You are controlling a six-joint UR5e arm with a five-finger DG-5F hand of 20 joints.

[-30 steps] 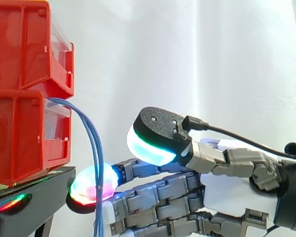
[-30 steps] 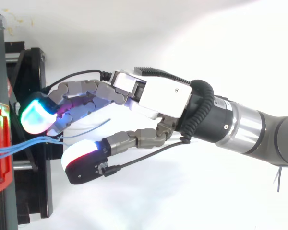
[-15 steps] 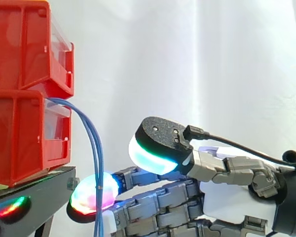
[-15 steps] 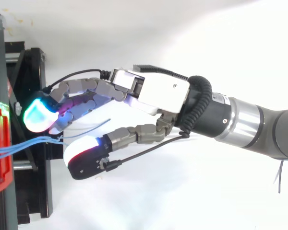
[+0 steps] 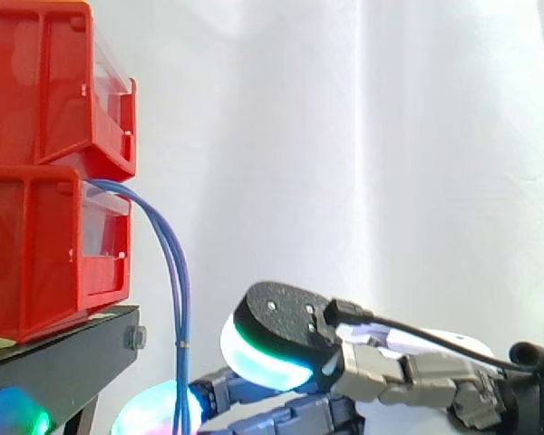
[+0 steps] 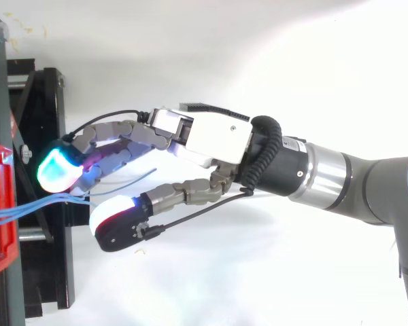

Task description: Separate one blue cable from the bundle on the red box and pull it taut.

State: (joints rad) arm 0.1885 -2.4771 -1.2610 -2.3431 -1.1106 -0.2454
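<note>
White curtain (image 5: 390, 136) behind; thin, limp blue cables (image 5: 177, 299) droop from the lower red bin (image 5: 36, 245). I'd pinch one just below the bin; my hand (image 6: 204, 136) looks spread, seemingly gripping nothing.

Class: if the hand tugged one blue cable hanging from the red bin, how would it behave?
Probably floppy: the blue cables droop in a curve from the red bin. Likely light and thin, so apt to slip between the hand's thick pads.
</note>
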